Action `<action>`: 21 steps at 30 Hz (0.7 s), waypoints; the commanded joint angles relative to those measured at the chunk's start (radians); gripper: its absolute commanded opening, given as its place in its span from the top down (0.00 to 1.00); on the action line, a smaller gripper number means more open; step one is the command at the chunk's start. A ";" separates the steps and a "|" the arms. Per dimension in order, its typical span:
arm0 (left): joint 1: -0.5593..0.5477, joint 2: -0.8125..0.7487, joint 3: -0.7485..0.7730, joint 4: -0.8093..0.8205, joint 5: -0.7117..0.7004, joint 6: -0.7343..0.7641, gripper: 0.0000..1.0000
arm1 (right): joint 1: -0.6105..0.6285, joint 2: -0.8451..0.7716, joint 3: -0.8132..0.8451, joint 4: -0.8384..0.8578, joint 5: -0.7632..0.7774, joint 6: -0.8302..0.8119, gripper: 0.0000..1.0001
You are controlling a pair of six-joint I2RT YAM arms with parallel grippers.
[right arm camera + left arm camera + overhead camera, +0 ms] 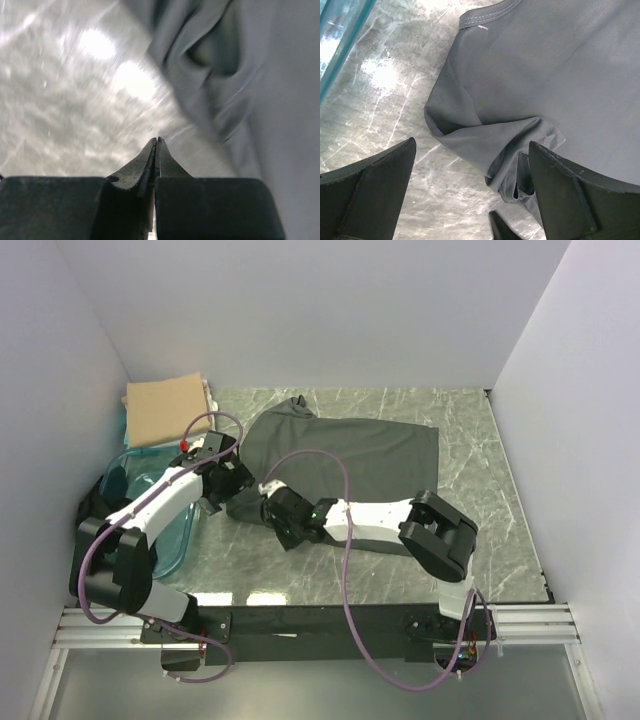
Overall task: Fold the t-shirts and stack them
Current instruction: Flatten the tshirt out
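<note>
A dark charcoal-grey t-shirt (350, 455) lies spread on the marble table, with a bunched sleeve at its near left corner (520, 145). A folded tan t-shirt (165, 410) lies at the back left. Some black cloth is in view at the left. My left gripper (228, 490) is open wide and empty, low over the table (472, 145), with the bunched sleeve between its fingers. My right gripper (264, 494) is shut on nothing (157, 139). It hovers just over bare table beside the grey shirt's crumpled edge (210, 75). Its tip shows in the left wrist view (495, 225).
A translucent teal plastic tub (175, 540) stands at the left, close to the left arm; its rim shows in the left wrist view (345, 30). White walls enclose the table on the left, back and right. Bare marble (480, 540) lies on the right.
</note>
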 commanded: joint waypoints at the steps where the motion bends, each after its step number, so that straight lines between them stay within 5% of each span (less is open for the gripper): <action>1: 0.003 -0.029 -0.012 0.023 0.012 0.013 0.01 | 0.038 -0.079 -0.052 0.056 0.025 0.000 1.00; 6: 0.003 -0.027 -0.018 0.026 0.021 0.016 0.01 | 0.042 -0.099 -0.059 0.077 0.085 0.015 0.98; 16: 0.003 -0.069 -0.041 0.025 0.018 0.018 0.01 | 0.012 0.008 0.159 -0.027 0.191 0.015 0.63; 21: 0.003 -0.075 -0.040 0.017 0.010 0.018 0.00 | 0.001 0.071 0.219 -0.052 0.182 0.012 0.62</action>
